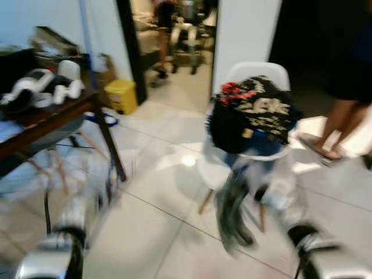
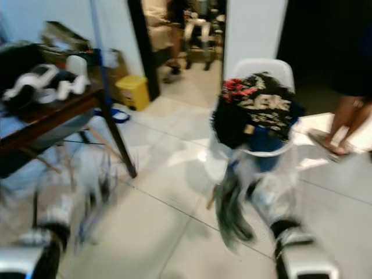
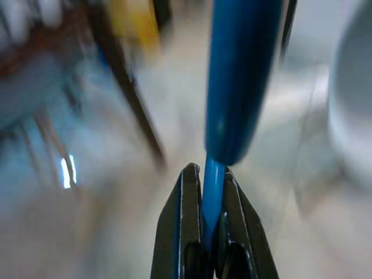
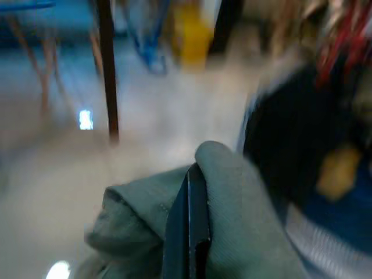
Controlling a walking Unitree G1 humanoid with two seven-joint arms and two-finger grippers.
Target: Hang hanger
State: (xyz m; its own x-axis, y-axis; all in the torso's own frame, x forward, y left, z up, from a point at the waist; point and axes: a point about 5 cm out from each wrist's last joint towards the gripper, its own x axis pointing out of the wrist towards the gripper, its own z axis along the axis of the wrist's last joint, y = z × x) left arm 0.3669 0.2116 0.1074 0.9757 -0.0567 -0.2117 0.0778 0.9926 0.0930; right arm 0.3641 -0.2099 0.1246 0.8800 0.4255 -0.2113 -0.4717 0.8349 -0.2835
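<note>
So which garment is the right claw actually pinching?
The grey-green cloth, hanging from the right claw in front of the white chair. The black floral garment and blue one lie on the chair.

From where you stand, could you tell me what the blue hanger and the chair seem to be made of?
Blue hanger, clamped in the left pincer: likely plastic, judging by its smooth, uniformly coloured, slightly glossy surface. Chair: white moulded shell, probably plastic, on what look like wooden legs; blur leaves that uncertain.
</note>
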